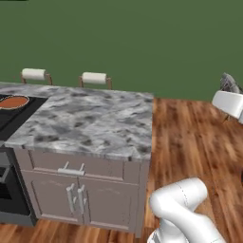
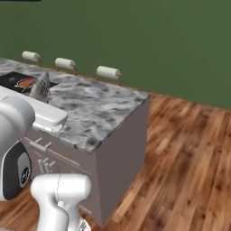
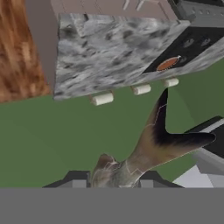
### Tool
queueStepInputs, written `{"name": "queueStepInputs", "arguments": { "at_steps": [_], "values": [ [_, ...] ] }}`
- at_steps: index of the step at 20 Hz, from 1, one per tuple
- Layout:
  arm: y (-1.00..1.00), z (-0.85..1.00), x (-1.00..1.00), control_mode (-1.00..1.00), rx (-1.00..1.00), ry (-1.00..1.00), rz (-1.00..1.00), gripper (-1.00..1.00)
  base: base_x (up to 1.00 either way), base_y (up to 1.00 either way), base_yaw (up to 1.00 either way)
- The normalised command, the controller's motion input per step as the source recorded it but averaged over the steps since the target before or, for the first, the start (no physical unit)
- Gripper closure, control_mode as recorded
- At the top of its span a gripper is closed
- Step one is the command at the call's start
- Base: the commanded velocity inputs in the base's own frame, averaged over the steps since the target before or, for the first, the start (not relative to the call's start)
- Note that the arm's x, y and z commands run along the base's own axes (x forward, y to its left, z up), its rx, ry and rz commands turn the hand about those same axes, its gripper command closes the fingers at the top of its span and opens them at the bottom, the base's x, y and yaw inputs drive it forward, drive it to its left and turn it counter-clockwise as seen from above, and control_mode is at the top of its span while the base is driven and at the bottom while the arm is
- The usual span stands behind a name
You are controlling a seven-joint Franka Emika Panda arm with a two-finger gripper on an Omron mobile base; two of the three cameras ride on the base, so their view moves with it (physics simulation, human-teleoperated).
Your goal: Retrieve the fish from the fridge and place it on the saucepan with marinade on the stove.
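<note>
The gripper [image 3: 113, 183] is clamped on the fish [image 3: 148, 144], its two dark fingertips [image 3: 74, 180] pressed to either side of the body nearer the tail end. In the hand view the fish is grey-brown with pale streaks, and its forked tail fans out dark toward the top right. In the right base view the same fish [image 2: 40, 86] shows as a small grey mottled shape sticking up at the end of the white arm, held in the air over the near part of the counter; in the left base view it [image 1: 231, 83] shows at the right edge, above the wooden floor [image 1: 190, 137].

Beyond it lies a kitchen island with a grey-and-white marbled countertop [image 1: 90, 121] and pale grey cabinet doors [image 1: 78, 199] with metal handles. The black stove [image 1: 19, 114] is set into the counter's far left end, and the saucepan [image 1: 13, 102] with its orange-red marinade [image 1: 14, 101] sits on it, well apart from the fish. Three stools [image 2: 108, 72] with white cushions line the island's far side. The wall [image 1: 142, 42] behind is plain dark green.
</note>
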Motion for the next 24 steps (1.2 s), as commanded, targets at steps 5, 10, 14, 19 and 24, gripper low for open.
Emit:
{"name": "queueStepInputs", "arguments": {
  "at_steps": [5, 10, 14, 19, 24],
  "values": [
    [0.00, 0.00, 0.00, 1.00, 0.00, 0.00, 0.00, 1.00, 0.11, 1.00, 0.00],
    [0.00, 0.00, 0.00, 1.00, 0.00, 0.00, 0.00, 1.00, 0.39, 1.00, 0.00],
    [0.00, 0.00, 0.00, 1.00, 0.00, 0.00, 0.00, 1.00, 0.34, 1.00, 0.00],
    [0.00, 0.00, 0.00, 1.00, 0.00, 0.00, 0.00, 1.00, 0.30, 1.00, 0.00],
    [0.00, 0.00, 0.00, 1.00, 0.00, 0.00, 0.00, 1.00, 0.38, 0.99, -0.03]
  ]
}}
